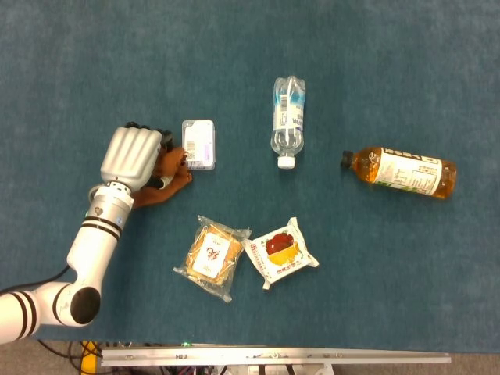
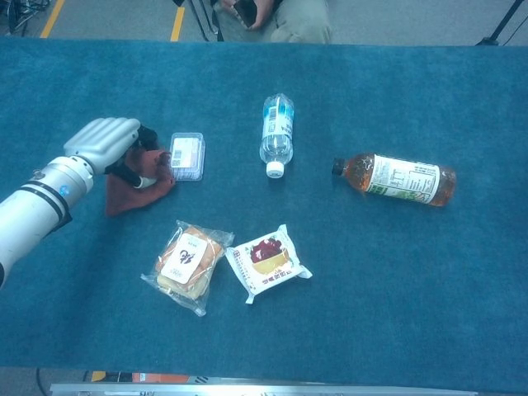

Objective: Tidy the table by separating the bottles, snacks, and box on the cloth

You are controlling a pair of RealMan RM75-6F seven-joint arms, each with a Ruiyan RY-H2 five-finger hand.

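Teal carpet-like cloth (image 1: 94, 62) covers the table; only the chest view shows a seated person (image 2: 280, 16) beyond its far edge. Left hand (image 1: 131, 156), fingers curled, clutches the brown rag (image 1: 166, 178) beside the small box (image 1: 198, 144). Water bottle (image 1: 287, 121) and tea bottle (image 1: 400, 172) lie well apart, the two snacks side by side.

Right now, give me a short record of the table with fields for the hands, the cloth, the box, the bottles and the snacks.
left hand: fingers curled, gripping the rust-brown cloth
right hand: not in view
rust-brown cloth: bunched under the left hand, beside the box
small clear plastic box: flat, right of the cloth
clear water bottle: lying, cap toward the camera
amber tea bottle: lying, cap pointing left
snacks: biscuit packet and red-and-yellow cake packet, side by side
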